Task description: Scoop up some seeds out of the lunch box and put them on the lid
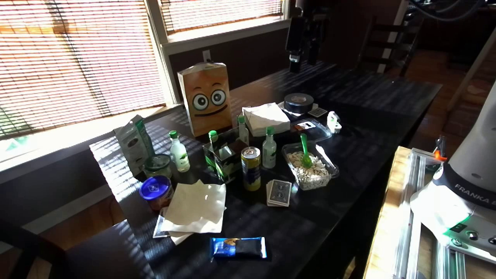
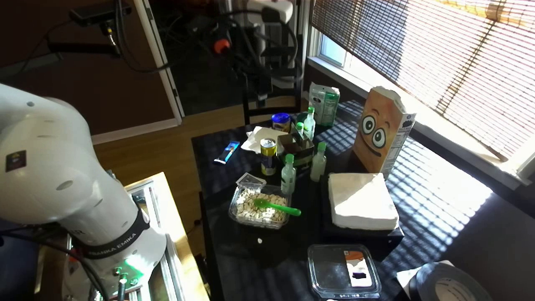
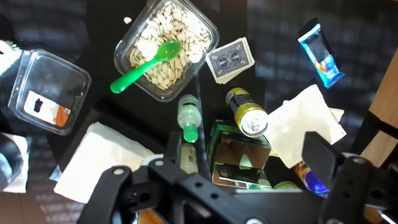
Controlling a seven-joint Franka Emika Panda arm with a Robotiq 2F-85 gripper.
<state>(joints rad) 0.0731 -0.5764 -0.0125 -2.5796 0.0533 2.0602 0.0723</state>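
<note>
The lunch box, a clear plastic container (image 3: 161,97), stands on the dark table and shows in both exterior views (image 1: 334,170) (image 2: 255,222). It holds pale seeds (image 3: 186,34). A green spoon (image 3: 140,73) lies with its bowl on the seeds and its handle over the rim; it also shows in both exterior views (image 1: 304,145) (image 2: 284,208). The clear lid (image 3: 53,77) with a white and orange label lies apart from the box (image 2: 334,271). My gripper (image 3: 247,149) is open and empty, high above the table in both exterior views (image 1: 304,60) (image 2: 261,85).
Near the box stand a yellow can (image 1: 251,170), green-capped bottles (image 2: 288,175), an open carton (image 3: 239,155) and a card deck (image 3: 231,59). A white napkin stack (image 2: 361,200), tape roll (image 1: 298,102) and tall cartoon-eyed box (image 1: 209,100) stand farther off. A small white piece (image 3: 127,20) lies beside the box.
</note>
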